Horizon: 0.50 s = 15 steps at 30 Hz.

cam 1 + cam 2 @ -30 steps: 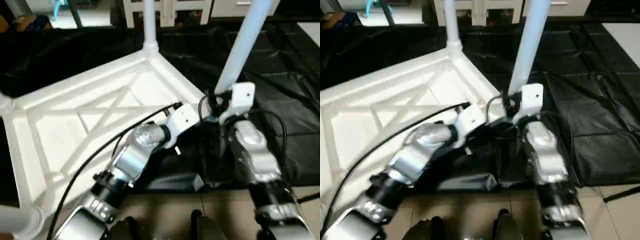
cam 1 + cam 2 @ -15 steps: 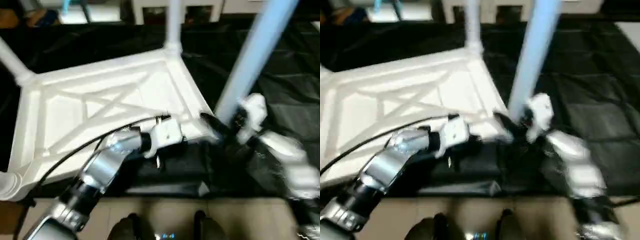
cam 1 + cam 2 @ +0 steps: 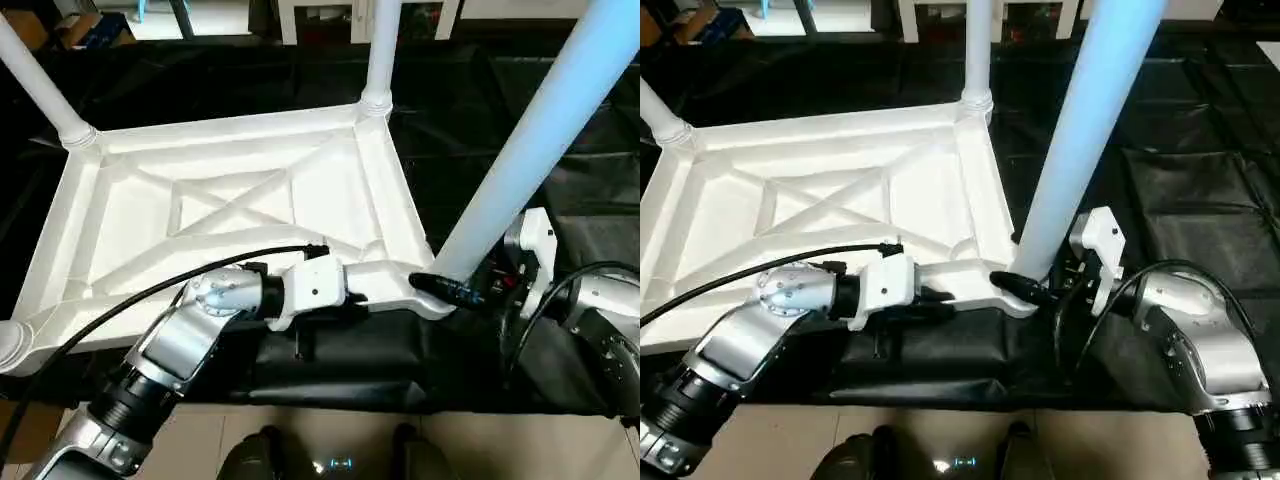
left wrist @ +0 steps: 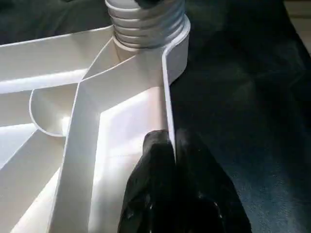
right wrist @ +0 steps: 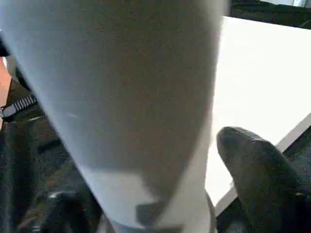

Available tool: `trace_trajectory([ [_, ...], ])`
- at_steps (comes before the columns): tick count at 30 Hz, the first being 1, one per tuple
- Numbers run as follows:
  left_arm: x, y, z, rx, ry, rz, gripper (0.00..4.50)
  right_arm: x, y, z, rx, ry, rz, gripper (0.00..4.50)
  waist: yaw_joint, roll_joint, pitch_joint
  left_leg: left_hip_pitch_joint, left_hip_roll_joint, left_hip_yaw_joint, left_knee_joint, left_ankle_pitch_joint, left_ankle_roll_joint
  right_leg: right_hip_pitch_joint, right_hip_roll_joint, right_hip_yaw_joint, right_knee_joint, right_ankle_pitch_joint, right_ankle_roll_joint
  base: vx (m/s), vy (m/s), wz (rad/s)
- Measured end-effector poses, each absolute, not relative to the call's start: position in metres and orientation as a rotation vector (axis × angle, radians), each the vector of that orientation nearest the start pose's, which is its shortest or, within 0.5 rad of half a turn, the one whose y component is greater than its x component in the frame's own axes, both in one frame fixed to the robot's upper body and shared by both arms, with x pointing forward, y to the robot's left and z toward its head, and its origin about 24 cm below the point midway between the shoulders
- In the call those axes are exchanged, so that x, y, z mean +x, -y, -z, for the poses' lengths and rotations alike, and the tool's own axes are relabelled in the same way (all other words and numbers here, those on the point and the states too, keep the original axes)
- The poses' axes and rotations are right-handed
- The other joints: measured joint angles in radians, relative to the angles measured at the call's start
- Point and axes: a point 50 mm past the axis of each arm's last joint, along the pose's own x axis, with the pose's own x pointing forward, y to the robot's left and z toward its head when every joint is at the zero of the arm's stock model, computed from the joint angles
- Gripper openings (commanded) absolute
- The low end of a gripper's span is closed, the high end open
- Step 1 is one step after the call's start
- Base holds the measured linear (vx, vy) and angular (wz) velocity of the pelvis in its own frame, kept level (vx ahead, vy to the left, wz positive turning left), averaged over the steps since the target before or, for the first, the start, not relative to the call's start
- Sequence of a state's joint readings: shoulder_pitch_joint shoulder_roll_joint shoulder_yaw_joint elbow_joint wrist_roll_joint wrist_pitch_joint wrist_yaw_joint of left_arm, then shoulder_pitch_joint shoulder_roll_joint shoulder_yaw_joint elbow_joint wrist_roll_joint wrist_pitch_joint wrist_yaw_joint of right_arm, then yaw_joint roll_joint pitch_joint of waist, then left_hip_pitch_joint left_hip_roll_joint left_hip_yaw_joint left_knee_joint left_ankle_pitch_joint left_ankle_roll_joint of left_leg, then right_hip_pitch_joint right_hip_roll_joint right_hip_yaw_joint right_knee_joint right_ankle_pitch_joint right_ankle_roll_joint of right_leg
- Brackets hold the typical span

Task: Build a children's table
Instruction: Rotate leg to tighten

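Note:
The children's table top [image 3: 230,200] lies upside down on a black mat, its X-ribs facing up. White legs stand in its corner sockets: far left [image 3: 40,90], far right [image 3: 380,50], and near right [image 3: 530,150]. My left gripper [image 4: 171,145] is shut on the thin rim [image 4: 167,97] of the top's near edge, close to the near-right corner. My right gripper [image 3: 450,282] sits at the base of the near-right leg [image 5: 121,97], open, with one finger [image 5: 257,170] a little off the tube and the other beyond it.
The black mat [image 3: 480,90] spreads under and around the top. White furniture [image 3: 320,15] stands at the back. Tiled floor [image 3: 350,440] runs along the near edge. A black cable [image 3: 150,290] loops over my left forearm.
The camera has shifted, bringing more of the top into view. My right gripper's fingers have spread apart around the near-right leg. The left gripper keeps its hold on the rim.

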<state>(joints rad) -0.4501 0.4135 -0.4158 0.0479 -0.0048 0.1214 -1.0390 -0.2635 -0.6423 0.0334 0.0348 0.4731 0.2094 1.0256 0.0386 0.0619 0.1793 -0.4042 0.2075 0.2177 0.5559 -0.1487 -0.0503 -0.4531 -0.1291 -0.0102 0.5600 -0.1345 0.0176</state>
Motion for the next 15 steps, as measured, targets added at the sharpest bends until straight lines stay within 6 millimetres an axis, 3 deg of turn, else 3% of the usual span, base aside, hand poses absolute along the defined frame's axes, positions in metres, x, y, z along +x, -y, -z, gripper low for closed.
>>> trace_trajectory([
  [5,0.2766,-0.0864,-0.0929,0.601,-0.092,1.405,0.00,0.2733,0.2029,-0.1157,-0.198,-0.082,-1.076,3.81,-0.002,0.000,0.000,0.000,0.000,0.000,0.000,-0.001,-0.002,0.000,0.000,0.000,0.000,0.000,0.000,0.000,0.000,0.00],
  [7,0.2764,-0.0866,-0.0930,0.603,-0.092,1.408,0.00,0.2728,0.2031,-0.1159,-0.195,-0.087,-1.082,3.47,-0.002,0.000,0.000,0.000,0.000,0.000,0.000,-0.001,-0.002,0.000,0.000,0.000,0.000,0.000,0.000,0.000,0.000,0.00],
  [9,0.2763,-0.0867,-0.0931,0.604,-0.091,1.410,0.00,0.2711,0.2033,-0.1167,-0.187,-0.101,-1.101,3.47,-0.001,0.000,0.000,0.000,0.000,0.000,0.000,-0.001,-0.002,0.000,0.000,0.000,0.000,0.000,0.000,0.000,0.000,0.00],
  [15,0.2765,-0.0878,-0.0929,0.603,-0.094,1.413,0.00,0.2679,0.2024,-0.1141,-0.156,-0.113,-1.110,2.86,-0.002,0.000,0.000,0.000,0.000,0.000,0.001,0.000,0.000,0.000,0.000,0.000,0.001,0.000,0.000,0.000,0.000,0.00],
])
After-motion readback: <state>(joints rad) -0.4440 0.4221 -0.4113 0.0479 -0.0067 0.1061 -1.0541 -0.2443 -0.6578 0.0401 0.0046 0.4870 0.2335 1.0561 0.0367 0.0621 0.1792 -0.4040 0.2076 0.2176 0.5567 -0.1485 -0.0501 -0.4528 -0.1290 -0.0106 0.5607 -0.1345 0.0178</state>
